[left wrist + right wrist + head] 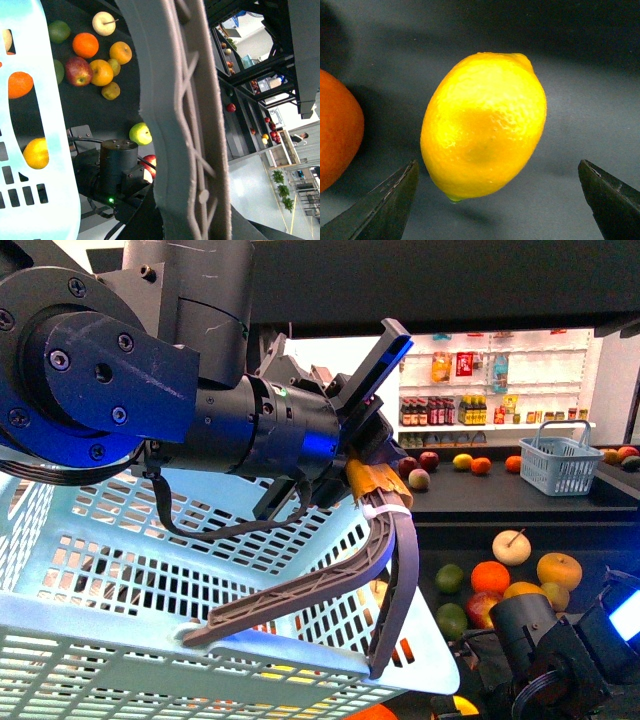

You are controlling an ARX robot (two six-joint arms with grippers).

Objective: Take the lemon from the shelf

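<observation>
The lemon (482, 125), bright yellow and oval, lies on the shelf's dark tray (585, 85) and fills the middle of the right wrist view. My right gripper (498, 162) is open, one fingertip on each side of the lemon's near end and neither touching it. My left gripper (372, 472) is shut on the grey basket handle (392, 570) and holds the pale blue basket (150, 570) up in front of the front camera. That handle (185, 125) fills the left wrist view and hides the jaws. The right arm (555, 650) reaches low toward the shelf (600, 540).
An orange (337, 130) lies close beside the lemon. Oranges (490, 576), a cream apple (512, 545) and green fruit (449, 578) crowd the lower tray. A small blue basket (560, 462) stands on the upper tier. White bottle racks (480, 380) line the far wall.
</observation>
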